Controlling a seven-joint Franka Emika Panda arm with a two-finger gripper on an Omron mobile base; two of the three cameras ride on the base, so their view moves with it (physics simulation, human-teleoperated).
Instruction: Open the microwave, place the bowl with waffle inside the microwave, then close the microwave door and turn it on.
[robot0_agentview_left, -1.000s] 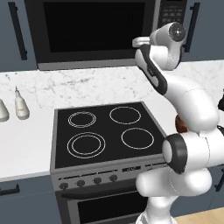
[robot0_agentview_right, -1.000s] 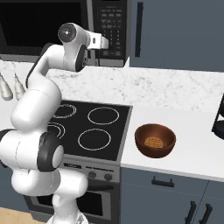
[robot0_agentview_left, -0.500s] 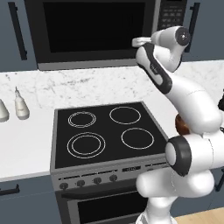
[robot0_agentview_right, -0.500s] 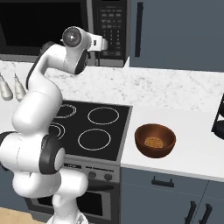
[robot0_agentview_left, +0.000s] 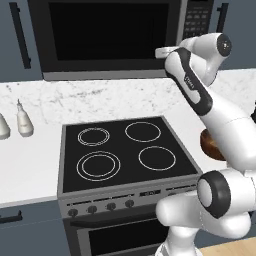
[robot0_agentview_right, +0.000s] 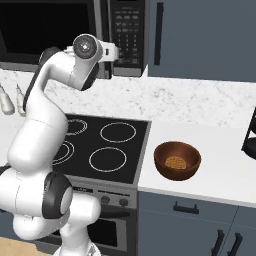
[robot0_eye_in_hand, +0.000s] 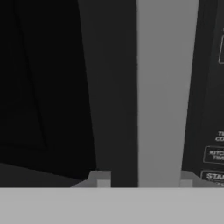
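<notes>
The gripper (robot0_eye_in_hand: 144, 180), fingers spread, straddles the vertical grey handle (robot0_eye_in_hand: 159, 87) at the right edge of the closed microwave door (robot0_agentview_left: 107, 37).

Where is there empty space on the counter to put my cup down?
The white counter is bare right of the bowl, up to a black object at the right edge. Left of the stove, near the bottles, is another bare patch.

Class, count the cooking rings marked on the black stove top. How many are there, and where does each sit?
4: back left, back right, front left and front right of the stove. None appears hidden.
</notes>
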